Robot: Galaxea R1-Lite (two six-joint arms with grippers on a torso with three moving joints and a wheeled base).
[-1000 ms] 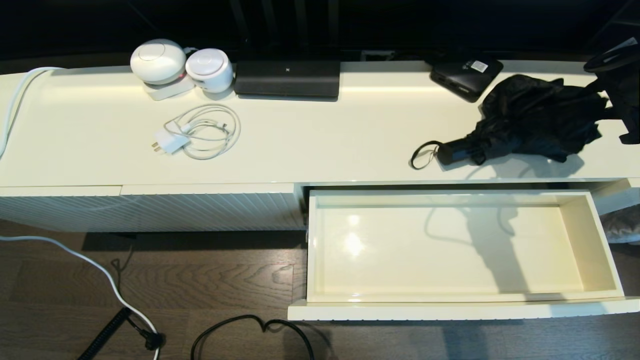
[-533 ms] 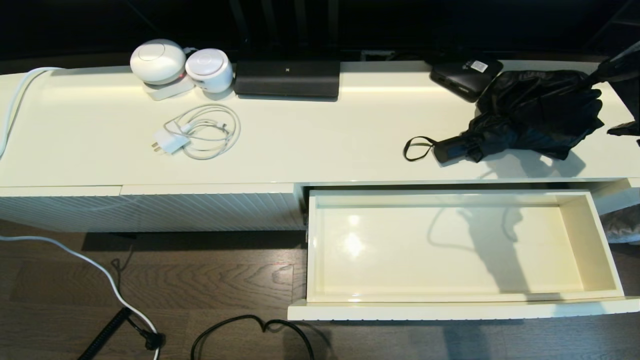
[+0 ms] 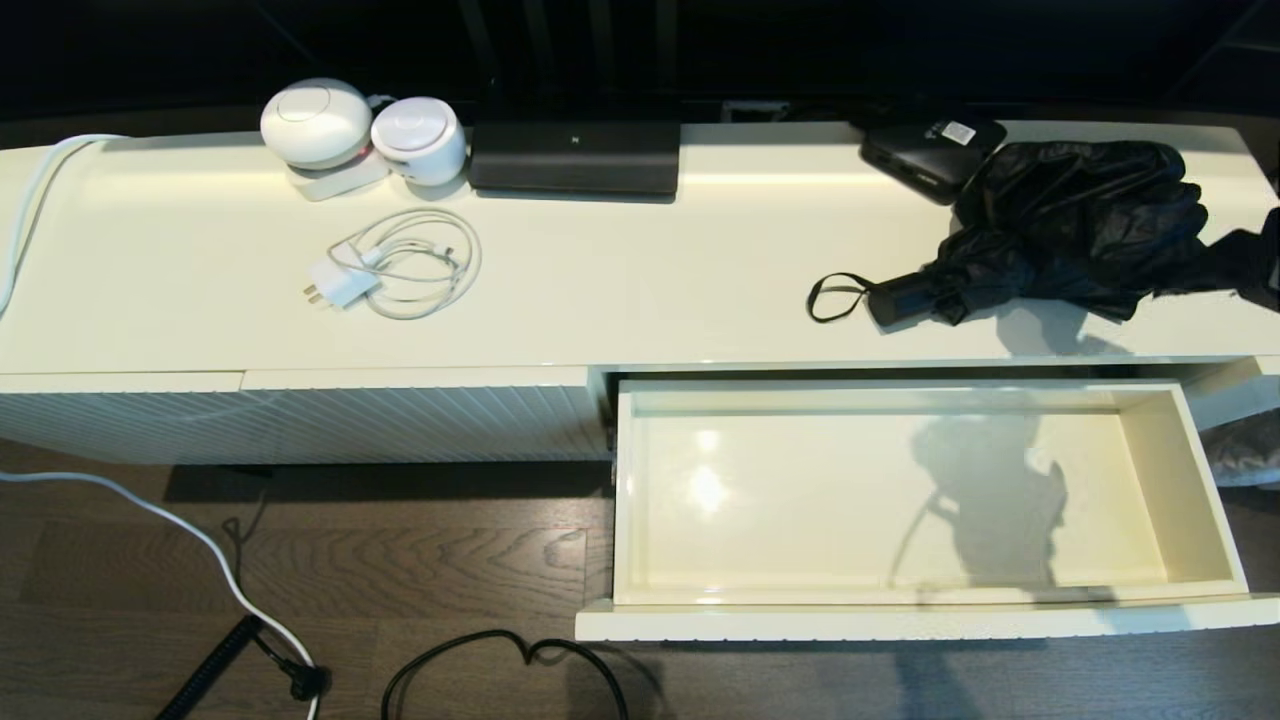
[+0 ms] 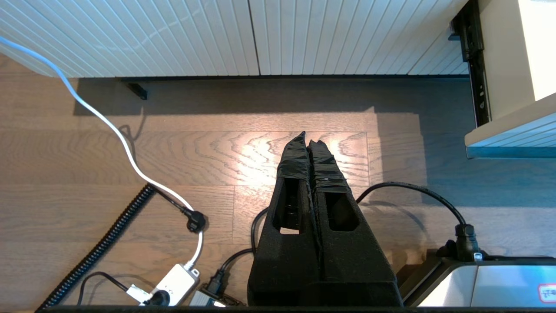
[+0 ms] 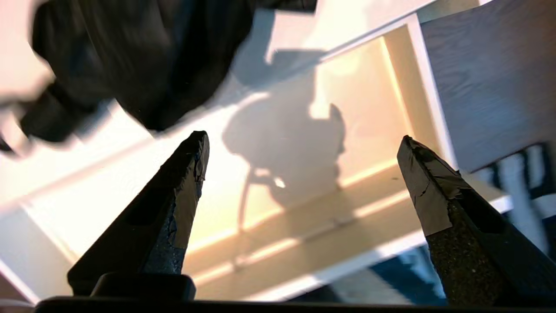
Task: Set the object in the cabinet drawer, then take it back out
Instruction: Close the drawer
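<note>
- Head view, bottom of frame: wood floor (image 3: 420, 560) with a white cable (image 3: 200, 545) and a black cable (image 3: 500, 650).
- Lower right: cabinet drawer (image 3: 1195, 490) pulled fully out, interior bare, only a shadow on its bottom.
- Left of it: ribbed front panel (image 3: 300, 420), closed.
- Cabinet top (image 3: 650, 270), right side: umbrella (image 3: 1070, 225) lies flat behind the drawer opening, stubby handle (image 3: 900, 300) pointing frame-left, wrist loop (image 3: 835, 297) on the surface, fabric bunched.
- Centre-left: white charger with coiled cable (image 3: 400, 265).
- Back edge: two white round devices (image 3: 360, 125), a flat black unit (image 3: 575, 155), and a small black box (image 3: 930, 150) touching the umbrella fabric.
- Right wrist view: right gripper (image 5: 304, 139) spread wide, holding nothing, above the drawer; umbrella fabric in the upper left of that frame, clear of the fingertips (image 5: 197, 143).
- Left wrist view: left gripper (image 4: 309, 141) pressed together, empty, parked low over the floor in front of the ribbed panel.
</note>
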